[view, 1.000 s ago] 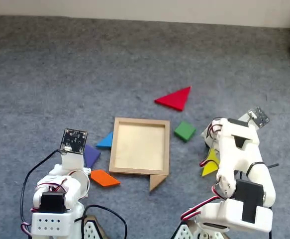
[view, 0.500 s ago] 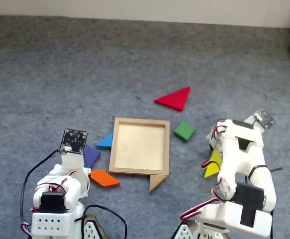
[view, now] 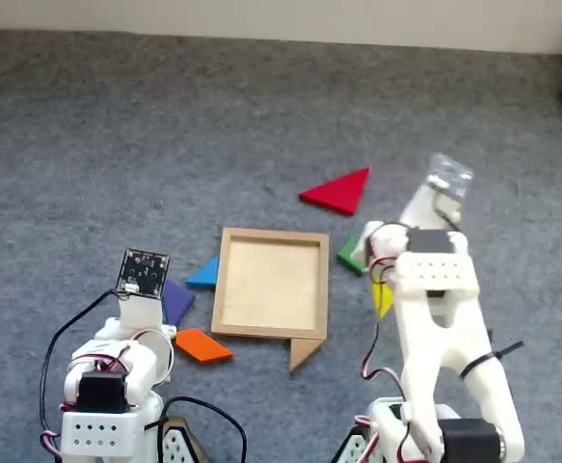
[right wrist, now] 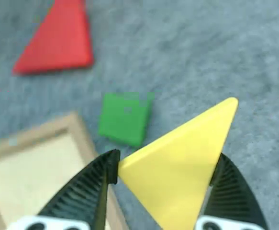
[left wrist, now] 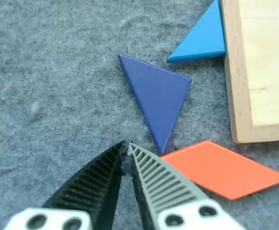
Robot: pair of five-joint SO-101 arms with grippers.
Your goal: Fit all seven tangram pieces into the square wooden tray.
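The square wooden tray lies empty in the middle of the carpet. My right gripper is shut on a yellow triangle, held above the carpet just right of the tray; the piece peeks out under the arm. A green square and a red triangle lie beyond it. My left gripper is shut and empty, close to the tip of a dark blue triangle. A light blue triangle touches the tray's left side. An orange parallelogram and a tan triangle lie near the tray's front.
Grey carpet covers the whole work area, with open room behind the tray and to the left. A pale wall strip runs along the far edge.
The right arm has lifted the yellow triangle off the carpet and swung it left toward the tray. The left arm has stayed still.
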